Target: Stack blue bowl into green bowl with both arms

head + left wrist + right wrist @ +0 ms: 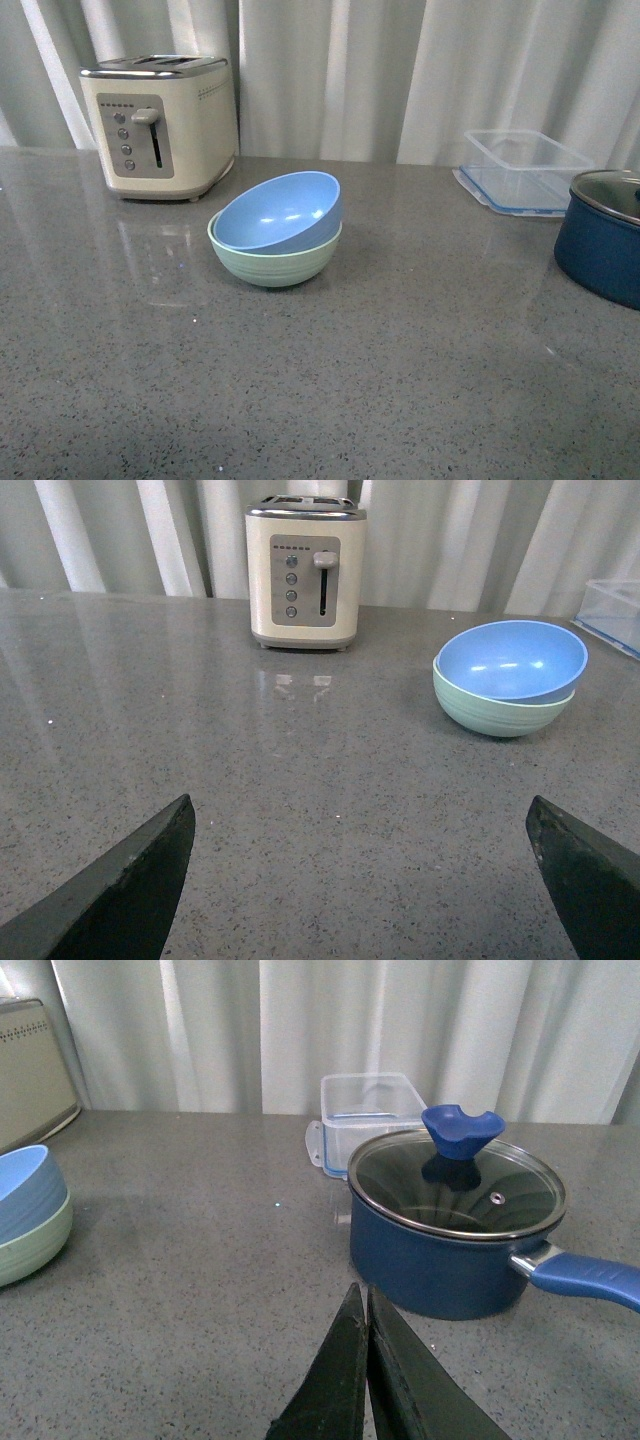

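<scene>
The light blue bowl [281, 211] sits tilted inside the pale green bowl [276, 262] on the grey counter, in front of the toaster. The left wrist view shows the same pair, blue bowl [512, 658] nested in green bowl [497, 709], well ahead of my left gripper [360, 815], which is open with nothing between its fingers. In the right wrist view the blue bowl [24, 1192] and green bowl [30, 1248] show at the edge, far from my right gripper [361, 1300], which is shut on nothing. Neither arm appears in the front view.
A cream toaster [160, 125] stands at the back left. A clear plastic container [525, 168] and a dark navy pot [604, 237] with a glass lid sit at the right. In the right wrist view the pot [452, 1225] lies just ahead of the gripper. White curtains hang behind.
</scene>
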Controlling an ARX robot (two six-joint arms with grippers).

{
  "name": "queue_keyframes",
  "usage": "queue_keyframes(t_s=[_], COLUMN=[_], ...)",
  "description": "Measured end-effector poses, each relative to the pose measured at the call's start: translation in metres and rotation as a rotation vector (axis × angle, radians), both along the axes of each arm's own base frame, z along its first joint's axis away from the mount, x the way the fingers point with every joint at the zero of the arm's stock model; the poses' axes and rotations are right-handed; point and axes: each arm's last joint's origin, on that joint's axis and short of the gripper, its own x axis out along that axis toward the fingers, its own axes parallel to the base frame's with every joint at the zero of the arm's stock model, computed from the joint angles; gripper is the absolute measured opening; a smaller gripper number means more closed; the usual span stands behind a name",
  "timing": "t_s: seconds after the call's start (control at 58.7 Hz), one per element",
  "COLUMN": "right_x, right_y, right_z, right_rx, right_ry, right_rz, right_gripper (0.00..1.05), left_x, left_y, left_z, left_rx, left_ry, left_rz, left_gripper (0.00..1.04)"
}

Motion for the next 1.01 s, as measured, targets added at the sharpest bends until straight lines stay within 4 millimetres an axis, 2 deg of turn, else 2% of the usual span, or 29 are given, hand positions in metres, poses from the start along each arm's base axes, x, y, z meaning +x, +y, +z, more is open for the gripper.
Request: queue_keyframes(t_s=[0.17,0.443,0.545,1.005], right_x=[-0.012,-0.028,-0.033,-0.048], right_y=[-0.011,-0.011,-0.011,-0.011], right_z=[-0.006,-0.012,-0.021,-0.018], right_rx=[0.001,0.000,0.000,0.000], right_ry=[0.003,-0.001,-0.008,-0.016], right_rz=[-0.006,-0.003,-0.003,-0.002], right_gripper=[0.01,0.01,0.01,0.01], left_x=[0.000,0.000,0.000,0.000], left_y=[0.000,0.000,0.000,0.000], left_z=[0.000,0.000,0.000,0.000], left_rx=[0.000,0.000,0.000,0.000], left_ry=[0.000,0.000,0.000,0.000], left_rz=[0.000,0.000,0.000,0.000], left_gripper=[0.98,0.98,0.98,0.98])
